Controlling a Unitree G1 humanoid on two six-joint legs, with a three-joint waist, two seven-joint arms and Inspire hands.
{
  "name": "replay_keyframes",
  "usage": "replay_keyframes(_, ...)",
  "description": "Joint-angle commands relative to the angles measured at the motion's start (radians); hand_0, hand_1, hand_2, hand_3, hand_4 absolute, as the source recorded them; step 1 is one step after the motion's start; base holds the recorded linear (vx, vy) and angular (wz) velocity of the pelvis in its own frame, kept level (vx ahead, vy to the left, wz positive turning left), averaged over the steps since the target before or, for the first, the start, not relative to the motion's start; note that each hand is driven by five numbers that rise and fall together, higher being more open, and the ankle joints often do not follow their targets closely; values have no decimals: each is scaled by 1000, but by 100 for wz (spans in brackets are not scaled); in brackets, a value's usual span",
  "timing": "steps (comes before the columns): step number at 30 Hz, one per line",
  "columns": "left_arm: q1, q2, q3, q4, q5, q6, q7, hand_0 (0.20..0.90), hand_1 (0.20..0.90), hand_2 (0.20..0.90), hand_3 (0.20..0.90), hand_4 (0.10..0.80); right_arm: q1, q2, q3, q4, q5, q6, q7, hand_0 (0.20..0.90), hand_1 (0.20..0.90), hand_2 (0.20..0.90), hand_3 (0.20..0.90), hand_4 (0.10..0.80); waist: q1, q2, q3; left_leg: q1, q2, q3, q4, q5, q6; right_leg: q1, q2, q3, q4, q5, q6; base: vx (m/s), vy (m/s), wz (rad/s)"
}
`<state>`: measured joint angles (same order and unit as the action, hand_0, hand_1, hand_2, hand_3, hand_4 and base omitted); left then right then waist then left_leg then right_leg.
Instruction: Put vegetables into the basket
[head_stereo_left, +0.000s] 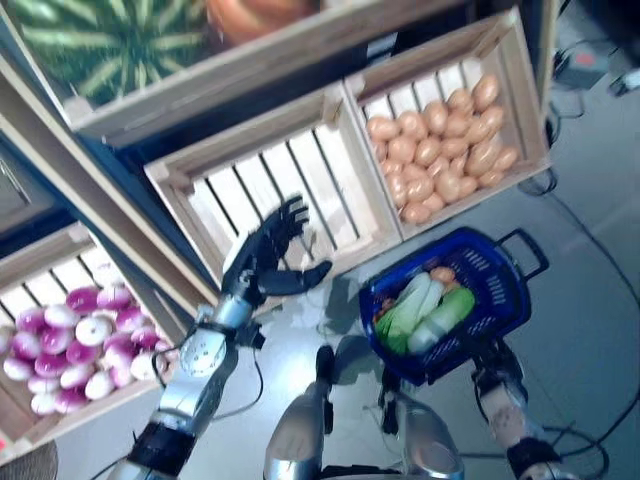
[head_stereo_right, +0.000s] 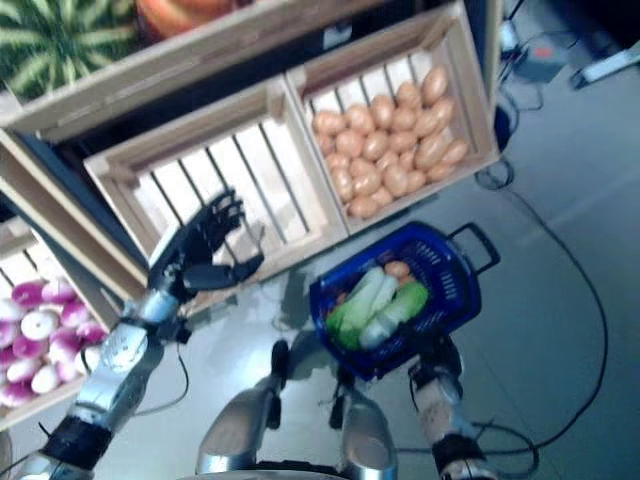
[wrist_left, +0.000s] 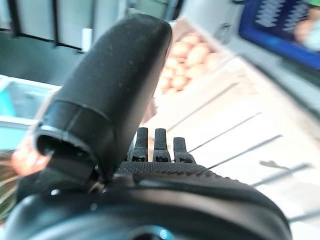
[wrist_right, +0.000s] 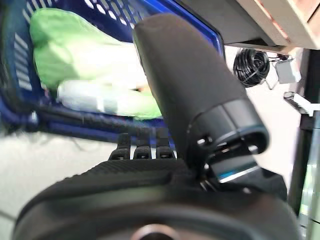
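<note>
The blue plastic basket (head_stereo_left: 500, 262) is held up off the floor in front of the wooden stand. In it lie pale green and white leafy vegetables (head_stereo_left: 420, 310) and a small orange-brown round one (head_stereo_left: 442, 274). My left hand (head_stereo_left: 265, 255) is raised before an empty slatted crate (head_stereo_left: 290, 190), fingers straight and spread, holding nothing; its wrist view (wrist_left: 150, 175) looks along straight fingers at the crate's slats. My right hand (wrist_right: 150, 190) holds the basket's rim (wrist_right: 100, 125), fingers straight, with the green vegetables (wrist_right: 85, 45) just past them.
The wooden stand has tilted crates: a filled one (head_stereo_left: 520, 90) behind the basket, another (head_stereo_left: 30, 270) at the lower left, and a shelf (head_stereo_left: 250, 70) above. Grey floor (head_stereo_left: 590, 330) lies to the right of the basket.
</note>
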<state>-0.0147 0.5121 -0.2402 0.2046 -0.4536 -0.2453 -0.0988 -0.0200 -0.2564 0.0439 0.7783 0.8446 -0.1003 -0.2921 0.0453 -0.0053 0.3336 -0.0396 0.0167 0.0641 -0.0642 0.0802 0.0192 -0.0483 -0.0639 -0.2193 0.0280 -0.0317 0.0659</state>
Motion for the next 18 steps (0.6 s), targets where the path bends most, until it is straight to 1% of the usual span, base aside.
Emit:
replay_keyframes(1, 10, -30, -39, 131, 91, -32, -20, 900, 900, 900, 900, 800, 46, -26, 15, 34, -112, 43, 141, 900, 900, 900, 900, 800, -17, -2, -157, -23, 10, 22, 25, -15, -44, 27, -24, -7, -31, 85, 5, 153, 50, -13)
replay_keyframes(3, 15, -44, -54, 230, 138, -44, -19, 900, 900, 900, 900, 800, 60, -15, 27, 91, -153, 61, 201, 900, 900, 900, 900, 800, -22, -3, -177, -1, 12, 31, 28, -27, -45, 48, -27, -6, -43, 83, 7, 146, 44, -22)
replay_keyframes(5, 20, -55, -62, 297, 167, -35, -7, 900, 900, 900, 900, 800, 66, -12, 41, 128, -191, 77, 209, 900, 900, 900, 900, 800, -26, -4, -188, 12, 16, 36, 26, -31, -47, 60, -30, -3, -51, 86, 11, 117, 36, -12)
replay_keyframes(6, 7, -86, -70, 430, 200, -15, -8, 900, 900, 900, 900, 800, 72, -11, 61, 192, -237, 107, 260, 900, 900, 900, 900, 800, -35, -3, -205, 36, 25, 47, 10, -32, -53, 81, -32, -5, -71, 86, 15, 88, 32, -4)
replay_keyframes(7, 5, -88, -71, 440, 204, -18, -7, 900, 900, 900, 900, 800, 71, -11, 62, 197, -243, 110, 266, 900, 900, 900, 900, 800, -36, -2, -205, 39, 25, 47, 9, -33, -53, 84, -32, -5, -73, 86, 15, 101, 37, -3)
replay_keyframes(9, -10, -110, -71, 539, 244, 9, -12, 900, 900, 900, 900, 800, 69, -7, 87, 243, -324, 130, 303, 900, 900, 900, 900, 800, -44, -2, -214, 54, 28, 56, 8, -40, -54, 93, -33, -2, -74, 82, 17, 56, 23, -8)
replay_keyframes(11, -25, -136, -64, 652, 274, 18, -19, 900, 900, 900, 900, 800, 67, -6, 111, 289, -348, 139, 315, 900, 900, 900, 900, 800, -52, -2, -223, 69, 30, 62, 8, -49, -54, 101, -35, 0, -70, 72, 17, 63, 30, -13)
replay_keyframes(13, -37, -159, -71, 755, 327, 27, -4, 900, 900, 900, 900, 800, 55, -1, 106, 360, -359, 146, 314, 900, 900, 900, 900, 800, -56, -2, -230, 84, 33, 67, 12, -58, -53, 113, -34, 4, -67, 63, 18, 72, 22, -14)
replay_keyframes(15, -41, -171, -81, 806, 348, 37, 13, 900, 900, 900, 900, 800, 48, -1, 100, 406, -365, 138, 324, 900, 900, 900, 900, 800, -58, -1, -236, 96, 34, 69, 9, -62, -53, 123, -33, 4, -69, 59, 18, 72, 15, -7)
replay_keyframes(16, -41, -180, -86, 843, 341, 70, 42, 900, 900, 900, 900, 800, 40, 0, 93, 436, -366, 128, 333, 900, 900, 900, 900, 800, -59, 1, -241, 111, 34, 68, 6, -67, -51, 135, -32, 5, -71, 55, 20, 73, 13, -5)
replay_keyframes(17, -40, -185, -82, 853, 338, 72, 42, 900, 900, 900, 900, 800, 38, 2, 92, 438, -367, 128, 335, 900, 900, 900, 900, 800, -59, 2, -242, 114, 34, 67, 5, -68, -51, 137, -32, 6, -72, 54, 20, 86, 21, -11)
replay_keyframes(18, -38, -198, -74, 880, 328, 96, 36, 900, 900, 900, 900, 800, 32, 5, 87, 449, -367, 118, 346, 900, 900, 900, 900, 800, -59, 2, -246, 123, 34, 66, 5, -74, -50, 145, -32, 6, -72, 49, 19, 42, 14, -10)
